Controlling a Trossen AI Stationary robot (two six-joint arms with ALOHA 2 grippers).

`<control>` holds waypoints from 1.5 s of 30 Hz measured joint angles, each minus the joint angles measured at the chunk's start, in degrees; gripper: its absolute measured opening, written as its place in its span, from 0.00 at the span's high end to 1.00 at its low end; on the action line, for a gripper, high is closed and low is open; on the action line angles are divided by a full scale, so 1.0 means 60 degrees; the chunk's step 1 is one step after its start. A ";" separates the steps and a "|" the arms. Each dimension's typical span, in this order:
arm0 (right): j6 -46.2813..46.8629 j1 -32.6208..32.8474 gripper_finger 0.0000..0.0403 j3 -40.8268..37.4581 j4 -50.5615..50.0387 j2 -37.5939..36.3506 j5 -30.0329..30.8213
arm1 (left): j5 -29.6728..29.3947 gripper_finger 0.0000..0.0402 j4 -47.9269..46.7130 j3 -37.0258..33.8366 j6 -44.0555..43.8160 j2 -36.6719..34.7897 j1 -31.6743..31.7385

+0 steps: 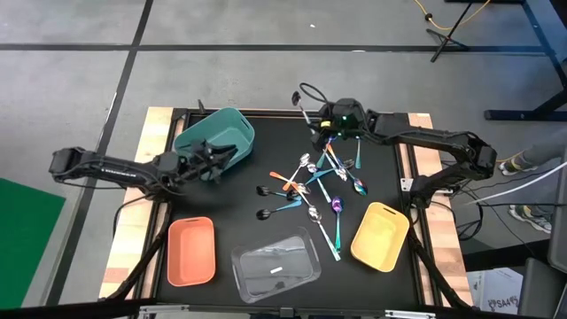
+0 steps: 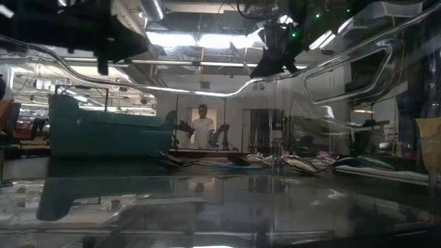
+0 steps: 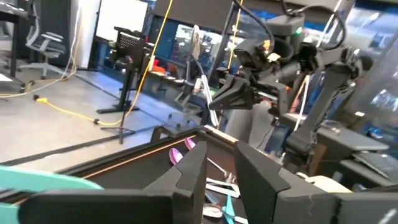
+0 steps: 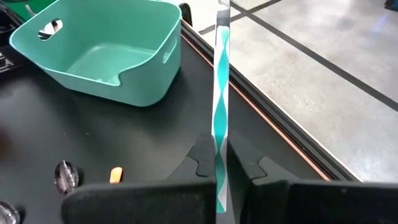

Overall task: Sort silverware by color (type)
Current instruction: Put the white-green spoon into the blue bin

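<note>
From above, the right gripper (image 1: 319,124) hangs near the tabletop's far edge, just beyond the heap of spoons (image 1: 314,182) at mid-table, while the left gripper (image 1: 215,159) hovers above the teal bin (image 1: 215,135) by the far left corner. In the right wrist view, its fingers are clamped on a silver-and-teal spoon handle (image 4: 221,93) standing upright between them. In the left wrist view, the left gripper's (image 3: 221,171) fingers stand apart, holding nothing.

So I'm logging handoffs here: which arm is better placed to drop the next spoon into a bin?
The right. Its gripper is already shut on a teal-handled spoon, lifted above the spoon pile. The left gripper hovers above the teal bin, fingers apart, holding nothing.
</note>
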 joint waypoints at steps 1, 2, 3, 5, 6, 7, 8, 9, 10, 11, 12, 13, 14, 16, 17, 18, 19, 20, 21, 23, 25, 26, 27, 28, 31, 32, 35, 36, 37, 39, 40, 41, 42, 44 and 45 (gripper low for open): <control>0.0001 0.0043 1.00 0.0000 0.0000 0.0000 0.0009 | -0.0008 0.81 0.0000 0.0204 0.0000 0.0307 0.0078; 0.0001 0.0096 1.00 0.0000 0.0009 0.0000 0.0006 | -0.0019 0.81 -0.0001 0.0399 0.0002 0.0618 0.0153; 0.0001 0.0136 1.00 0.0000 0.0017 0.0000 0.0009 | -0.0021 0.81 -0.0001 0.0600 0.0000 0.0929 0.0244; 0.0001 0.0220 1.00 0.0000 0.0084 0.0001 0.0011 | -0.0016 0.81 -0.0001 0.0978 -0.0003 0.1547 0.0430; 0.0001 0.0255 1.00 0.0000 0.0145 0.0004 0.0004 | -0.0017 0.81 -0.0008 0.1166 0.0002 0.1855 0.0509; 0.0001 0.0288 1.00 0.0000 0.0223 0.0004 0.0008 | -0.0019 0.81 -0.0012 0.1351 0.0000 0.2153 0.0586; 0.0001 0.0328 1.00 0.0000 0.0298 0.0004 0.0008 | -0.0016 0.81 -0.0012 0.1567 0.0000 0.2486 0.0659; 0.0002 0.0356 1.00 0.0000 0.0350 0.0004 0.0008 | -0.0001 0.81 -0.0015 0.1775 0.0004 0.2782 0.0723; 0.0001 0.0392 1.00 0.0004 0.0385 0.0004 0.0010 | 0.0042 0.81 -0.0015 0.1989 0.0004 0.3080 0.0782; 0.0001 0.0409 1.00 0.0004 0.0396 0.0004 0.0008 | 0.0088 0.81 -0.0014 0.2225 0.0005 0.3395 0.0834; 0.0001 0.0409 1.00 0.0004 0.0396 0.0004 0.0004 | 0.0158 0.81 -0.0013 0.2445 0.0005 0.3689 0.0878; 0.0001 0.0409 1.00 0.0004 0.0395 0.0004 0.0003 | 0.0262 0.81 -0.0015 0.2663 0.0007 0.3979 0.0925; 0.0001 0.0409 1.00 0.0004 0.0393 0.0004 0.0001 | 0.0390 0.81 -0.0017 0.2883 0.0007 0.4265 0.0965; 0.0001 0.0409 1.00 0.0004 0.0390 0.0004 0.0002 | 0.0686 0.81 -0.0012 0.3311 0.0011 0.4782 0.1041; 0.0001 0.0409 1.00 0.0004 0.0387 0.0004 -0.0009 | 0.0778 0.81 -0.0009 0.3509 0.0011 0.5032 0.1073; 0.0001 0.0409 1.00 0.0004 0.0386 0.0004 -0.0020 | 0.0857 0.81 -0.0011 0.3712 0.0011 0.5275 0.1105; 0.0001 0.0409 1.00 0.0004 0.0386 0.0004 -0.0047 | 0.0914 0.81 -0.0016 0.3902 0.0012 0.5501 0.1140; 0.0001 0.0409 1.00 0.0004 0.0386 0.0004 -0.0114 | 0.0986 0.81 -0.0021 0.4089 0.0011 0.5717 0.1172; 0.0002 0.0409 1.00 0.0004 0.0385 0.0004 -0.0170 | 0.1061 0.81 -0.0022 0.4280 0.0013 0.5925 0.1208; 0.0026 0.0464 1.00 0.0004 0.0379 0.0004 -0.0312 | 0.1110 0.81 -0.0018 0.4662 0.0031 0.6321 0.1242; 0.0052 0.0596 1.00 0.0004 0.0379 0.0004 -0.0342 | 0.1083 0.81 -0.0019 0.5034 0.0321 0.6687 0.1242; 0.0055 0.0688 1.00 0.0004 0.0379 0.0004 -0.0345 | 0.1063 0.81 -0.0023 0.5217 0.0523 0.6860 0.1239; 0.0052 0.0794 1.00 0.0004 0.0378 0.0004 -0.0345 | 0.1066 0.81 -0.0033 0.5414 0.0715 0.7026 0.1239; 0.0036 0.0902 1.00 0.0004 0.0379 0.0004 -0.0345 | 0.1072 0.81 -0.0030 0.5600 0.0827 0.7166 0.1239; 0.0001 0.1234 1.00 0.0004 0.0374 0.0007 -0.0055 | 0.1114 0.81 -0.0009 0.6062 0.1246 0.7496 0.1239; -0.0005 0.1352 1.00 0.0004 0.0372 0.0007 0.0190 | 0.1114 0.81 -0.0011 0.6158 0.1311 0.7574 0.1239; -0.0035 0.1648 1.00 0.0004 0.0313 0.0007 0.1006 | 0.1121 0.81 -0.0015 0.6290 0.1505 0.7660 0.1213; -0.0038 0.1725 1.00 0.0004 0.0252 0.0007 0.1241 | 0.1121 0.81 -0.0012 0.6290 0.1515 0.7660 0.1213; -0.0037 0.1792 1.00 0.0004 0.0185 0.0007 0.1474 | 0.1121 0.81 -0.0004 0.6294 0.1515 0.7660 0.1210; -0.0041 0.1939 1.00 0.0004 0.0098 0.0007 0.1855 | 0.1191 0.81 -0.0012 0.6294 0.1516 0.7660 0.1202; -0.0044 0.2012 1.00 0.0004 0.0103 0.0007 0.1995 | 0.1251 0.81 -0.0001 0.6294 0.1515 0.7660 0.1202; -0.0043 0.2080 1.00 0.0004 0.0116 0.0007 0.2100 | 0.1283 0.81 0.0020 0.6294 0.1515 0.7660 0.1202; -0.0047 0.2156 1.00 0.0004 0.0149 0.0007 0.2186 | 0.1290 0.81 0.0028 0.6294 0.1515 0.7660 0.1202; -0.0119 0.2294 1.00 0.0004 0.0216 0.0007 0.2315 | 0.1300 0.81 0.0021 0.6294 0.1514 0.7660 0.1202; -0.0212 0.2358 1.00 0.0004 0.0229 0.0007 0.2375 | 0.1300 0.81 0.0022 0.6294 0.1512 0.7660 0.1202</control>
